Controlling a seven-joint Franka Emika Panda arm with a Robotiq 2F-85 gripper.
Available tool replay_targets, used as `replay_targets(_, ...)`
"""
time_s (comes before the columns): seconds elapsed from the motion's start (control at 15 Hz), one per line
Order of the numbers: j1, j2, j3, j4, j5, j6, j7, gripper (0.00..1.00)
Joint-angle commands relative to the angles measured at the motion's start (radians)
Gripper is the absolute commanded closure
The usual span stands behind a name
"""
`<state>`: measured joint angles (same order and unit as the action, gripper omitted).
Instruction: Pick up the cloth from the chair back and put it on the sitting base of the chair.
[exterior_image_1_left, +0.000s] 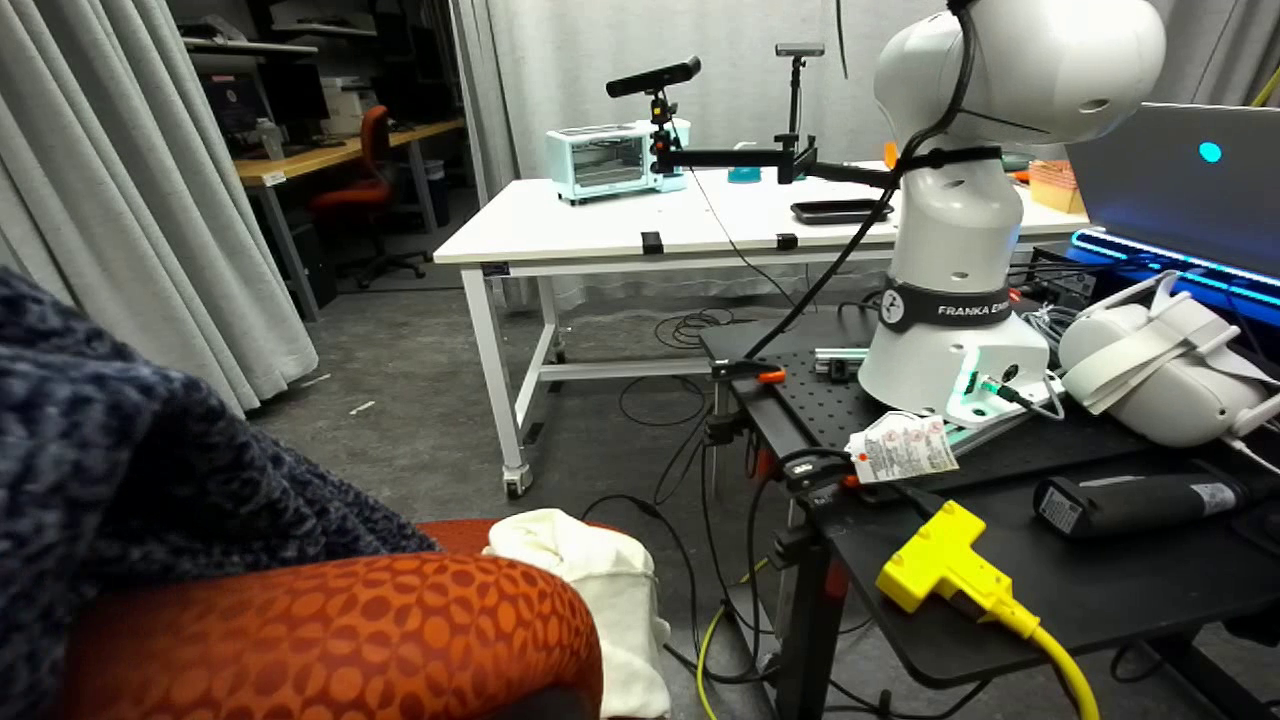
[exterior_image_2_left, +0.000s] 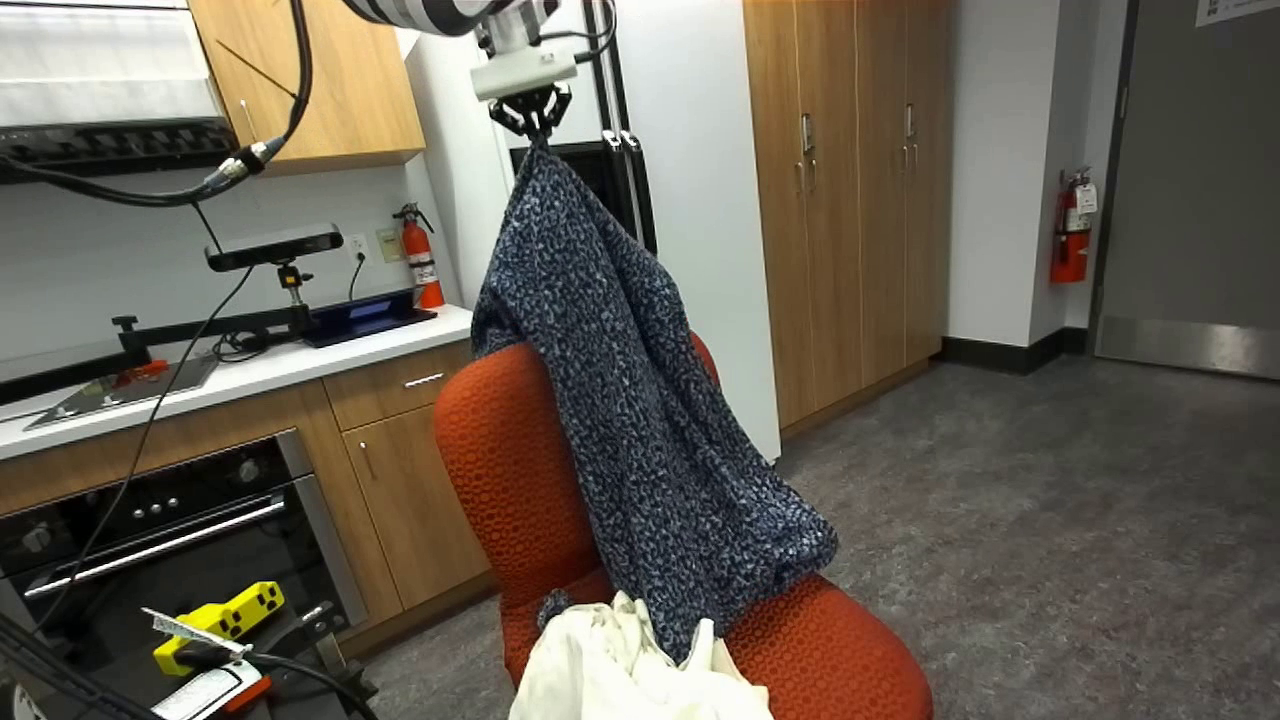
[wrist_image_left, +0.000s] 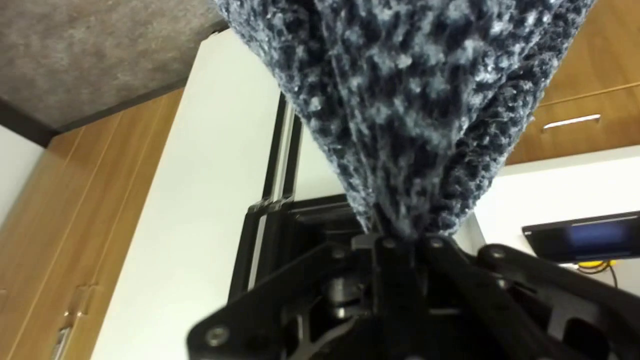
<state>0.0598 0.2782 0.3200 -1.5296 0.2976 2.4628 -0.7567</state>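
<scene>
Tall wooden cabinets (exterior_image_2_left: 850, 250) stand behind; the gripper (exterior_image_2_left: 538, 135) is pinched closed on the peak of the speckled cloth (exterior_image_2_left: 625, 390), which drapes across the chair back (exterior_image_2_left: 510, 440) and down onto the seat (exterior_image_2_left: 850, 650), near white fabric (exterior_image_2_left: 630, 675). The gripper should probably rise until the trailing part clears the chair back; then lower slowly over the seat so the cloth folds there.

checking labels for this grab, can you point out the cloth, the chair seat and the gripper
Cloth (exterior_image_2_left: 640, 410), in an exterior view: middle of its draped length.
Chair seat (exterior_image_2_left: 838, 655), in an exterior view: bare red upholstery.
Gripper (exterior_image_2_left: 539, 133), in an exterior view: midway between its fingertips.
</scene>
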Motion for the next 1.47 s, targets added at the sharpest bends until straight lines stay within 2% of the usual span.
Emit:
replay_targets(0.0, -0.025, -0.144, -0.007, -0.094, 0.054, 0.102, 0.038, 0.99)
replay_targets(0.27, -0.043, -0.281, -0.020, -0.209, 0.067, 0.221, 0.078, 0.99)
replay_targets(0.73, -0.069, -0.565, -0.062, -0.489, 0.056, 0.403, 0.210, 0.99)
replay_targets(1.0, -0.139, -0.641, -0.033, -0.567, -0.018, 0.439, 0.348, 0.99)
replay_targets(1.07, -0.064, -0.652, -0.110, -0.588, -0.116, 0.445, 0.443, 0.99)
replay_targets(1.2, -0.106, -0.684, -0.099, -0.614, -0.224, 0.420, 0.568, 0.99)
replay_targets(1.27, -0.217, -0.704, -0.015, -0.622, -0.238, 0.406, 0.612, 0.99)
replay_targets(1.4, -0.294, -0.732, 0.032, -0.640, -0.315, 0.400, 0.744, 0.99)
